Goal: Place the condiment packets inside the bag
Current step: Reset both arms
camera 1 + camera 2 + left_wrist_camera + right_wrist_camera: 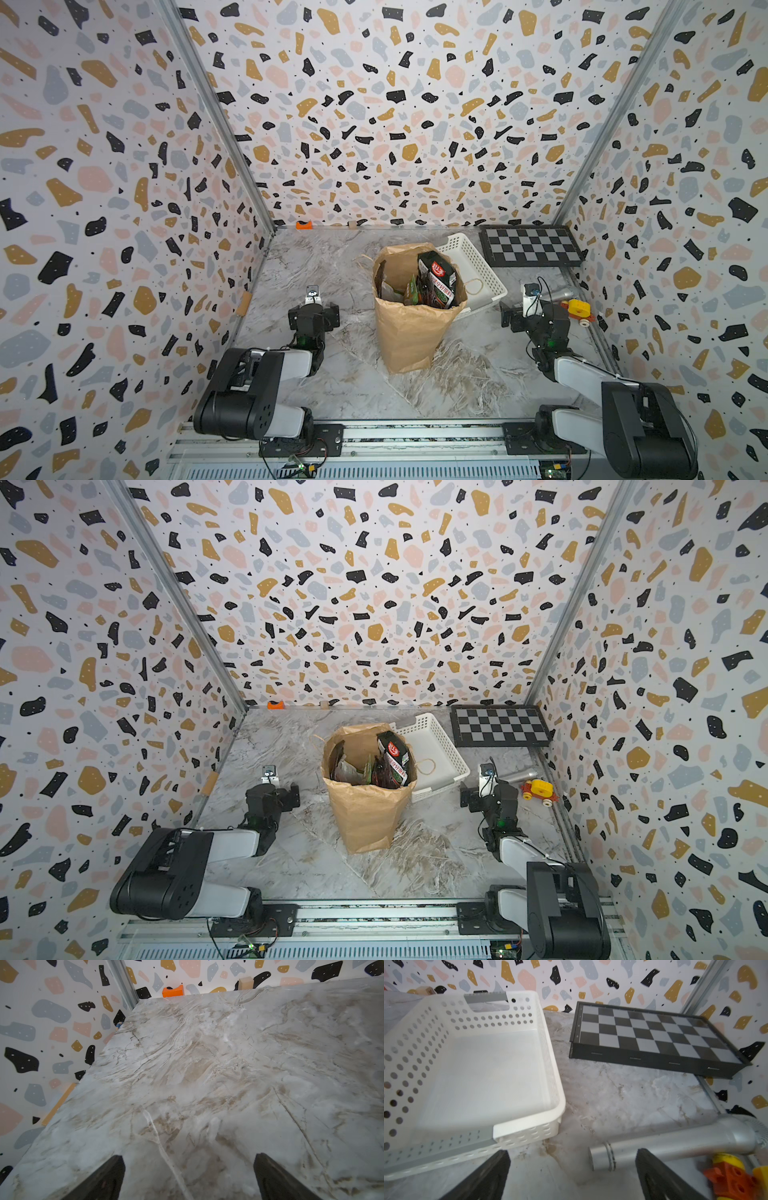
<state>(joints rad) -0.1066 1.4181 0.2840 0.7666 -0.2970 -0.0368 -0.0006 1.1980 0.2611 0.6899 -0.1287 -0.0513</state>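
Observation:
The brown paper bag [409, 336] [365, 818] stands upright in the middle of the marble table, its mouth open. Condiment packets stick up inside it: a large black-and-white one with a red logo [438, 280] [395, 757] and a smaller green one [411, 293]. My left gripper [312, 313] [189, 1156] is to the left of the bag, open, over bare marble. My right gripper [524, 318] [572, 1151] is to the right of the bag, open, with nothing between its fingers.
An empty white perforated basket [478, 262] [548, 1057] lies behind the bag on the right. A chessboard [532, 245] [654, 1036] is at the back right. A silver cylinder [675, 1145] and a yellow-red toy [577, 309] lie by the right wall. An orange block [172, 991] sits at the back edge.

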